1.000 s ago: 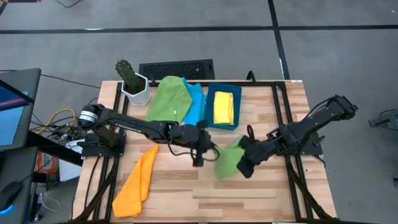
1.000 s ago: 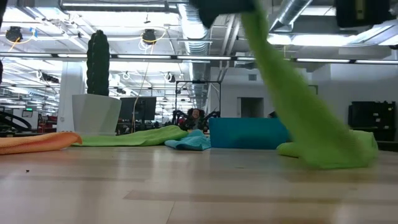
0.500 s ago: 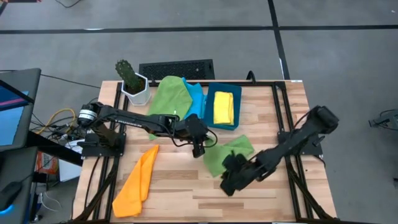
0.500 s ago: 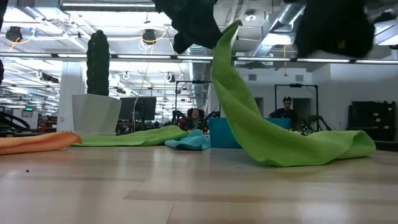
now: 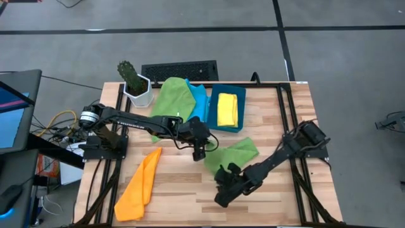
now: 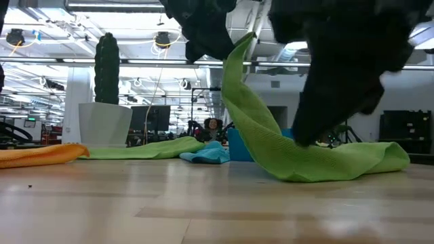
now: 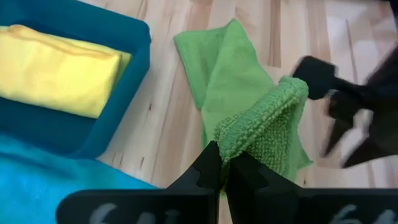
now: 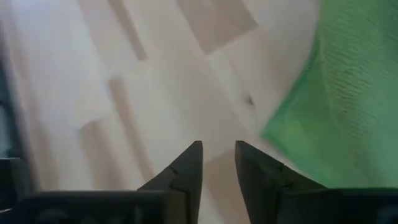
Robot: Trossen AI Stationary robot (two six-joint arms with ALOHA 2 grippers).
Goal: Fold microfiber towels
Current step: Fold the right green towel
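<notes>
5 towels [image 5: 231, 155], 1 bin [image 5: 212, 111], 1 cactus [image 5: 128, 75], 1 keyboard [image 5: 180, 69]

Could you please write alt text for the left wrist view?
The left pincer is shut on a corner of the green towel, lifting it off the wooden table. A folded yellow towel lies in the blue bin.

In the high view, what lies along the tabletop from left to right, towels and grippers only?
Orange towel → left gripper, pinching a raised corner of the green towel → right gripper, empty over bare wood near that towel's front edge. The rear pile and bin are left out.
</notes>
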